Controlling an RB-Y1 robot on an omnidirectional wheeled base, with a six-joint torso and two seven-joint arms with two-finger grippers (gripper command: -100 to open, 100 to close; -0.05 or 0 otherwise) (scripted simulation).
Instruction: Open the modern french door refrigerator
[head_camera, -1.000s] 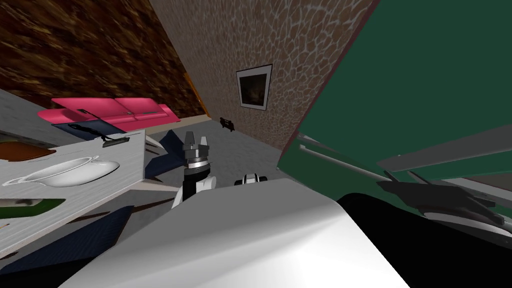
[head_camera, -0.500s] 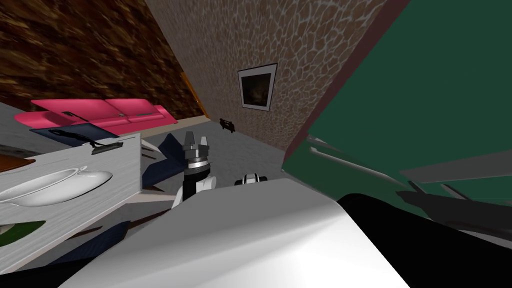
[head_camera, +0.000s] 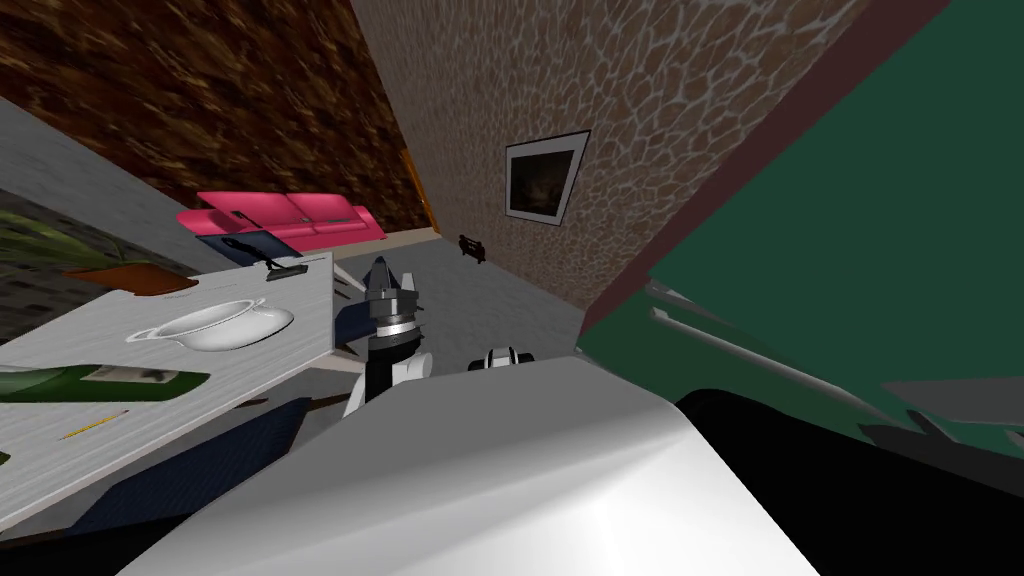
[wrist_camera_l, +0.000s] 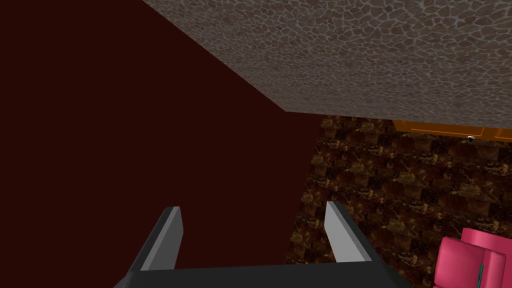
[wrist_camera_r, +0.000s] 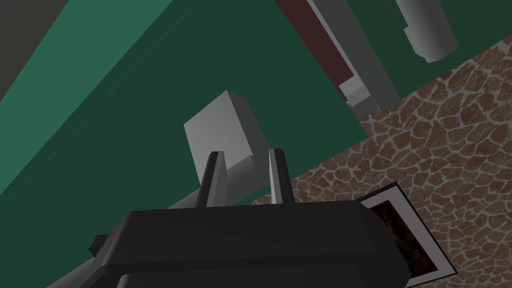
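Over on the left stands a pale desk. A green bottle lies on its side near the desk's left edge, with a yellow pencil just beside it toward the near edge. A white bowl with two handles sits around the middle of the desk. Past the far edge there is a pink sofa against the dark brown wall.

Just off the desk's right edge the left claw points up and away from the robot. Its two fingers are spread wide, with nothing between them.

Further right a framed picture hangs on the pebbled brown wall.

The refrigerator takes up the right side, a big dark green front with a dark red strip along its edge. The right claw is up against that green door. Its fingers are drawn in narrow and pinch the grey bar of the handle, right where the bar meets its square grey mounting block. The bar runs back from the block along the claw's dark body, close to the door's green face.
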